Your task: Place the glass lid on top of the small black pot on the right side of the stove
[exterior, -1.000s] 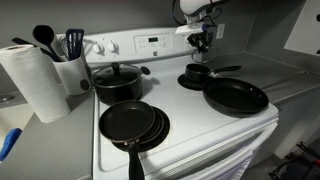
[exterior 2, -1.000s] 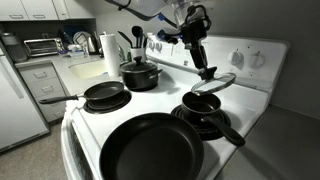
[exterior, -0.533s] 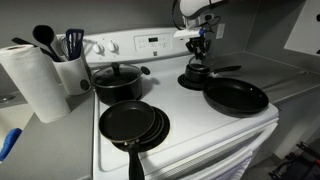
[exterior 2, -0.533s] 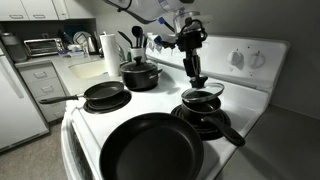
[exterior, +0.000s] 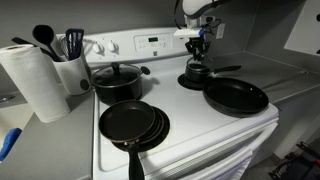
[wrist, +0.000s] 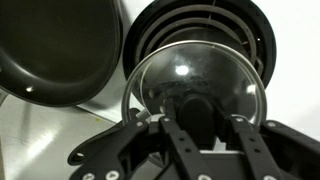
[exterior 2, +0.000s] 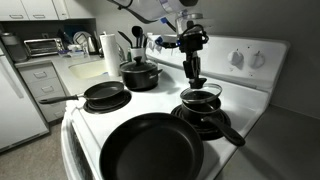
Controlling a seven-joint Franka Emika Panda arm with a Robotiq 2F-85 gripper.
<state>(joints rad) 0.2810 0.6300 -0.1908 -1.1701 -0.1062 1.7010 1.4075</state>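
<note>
The glass lid (exterior 2: 203,95) is held slightly tilted just above the small black pot (exterior 2: 205,112) at the back of the white stove (exterior 2: 90,120). My gripper (exterior 2: 194,76) comes down from above and is shut on the lid's black knob. In the wrist view the clear lid (wrist: 190,72) covers the pot's dark rim (wrist: 255,25), with the knob between the fingers of my gripper (wrist: 196,120). The same gripper (exterior: 198,58), lid (exterior: 197,70) and pot (exterior: 195,80) also appear in an exterior view, the pot's long handle (exterior: 226,70) pointing away from the arm.
A wide black frying pan (exterior: 236,98) sits right beside the small pot. A large two-handled black pot with its own lid (exterior: 118,82) stands on another back burner, and a single frying pan lies in front of it. A paper towel roll (exterior: 32,80) and utensil holder (exterior: 70,68) stand beside the stove.
A second ago the lid hung tilted above the pot; my gripper has lowered it and it now hangs just above the pot, still slightly tilted. Only slight movement in the last half second.
</note>
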